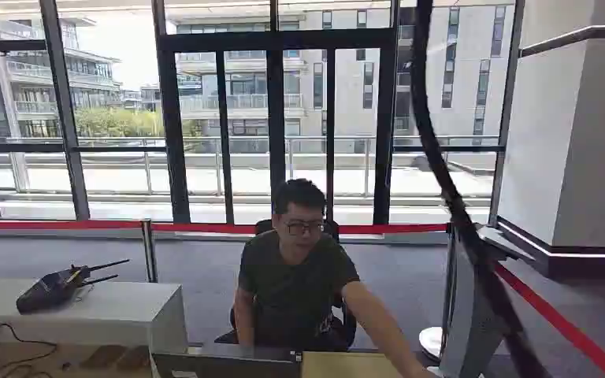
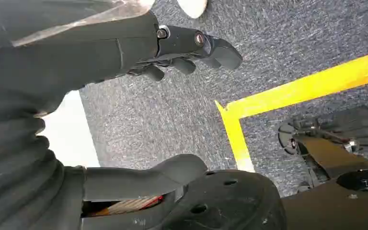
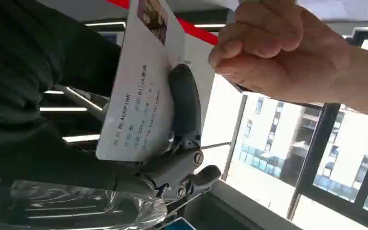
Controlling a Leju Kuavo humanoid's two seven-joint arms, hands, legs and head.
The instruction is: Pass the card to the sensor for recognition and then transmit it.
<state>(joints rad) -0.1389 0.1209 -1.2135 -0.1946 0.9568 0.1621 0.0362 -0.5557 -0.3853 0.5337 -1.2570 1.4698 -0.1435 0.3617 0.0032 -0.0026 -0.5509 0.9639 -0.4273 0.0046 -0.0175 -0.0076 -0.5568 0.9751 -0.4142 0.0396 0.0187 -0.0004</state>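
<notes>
In the right wrist view a white card with printed text and a small photo lies in my right hand, and the thumb presses across it. A person's hand is closed near the card's far end, but only I hold it. The head view shows that person seated behind the desk, one arm reaching toward the lower right. My left hand hangs over grey carpet, fingers and thumb apart, holding nothing.
A grey monitor stands at the desk's right and a laptop at its front. A black device with antennas lies on the white counter. Red barrier tape runs behind. Yellow floor tape crosses the carpet.
</notes>
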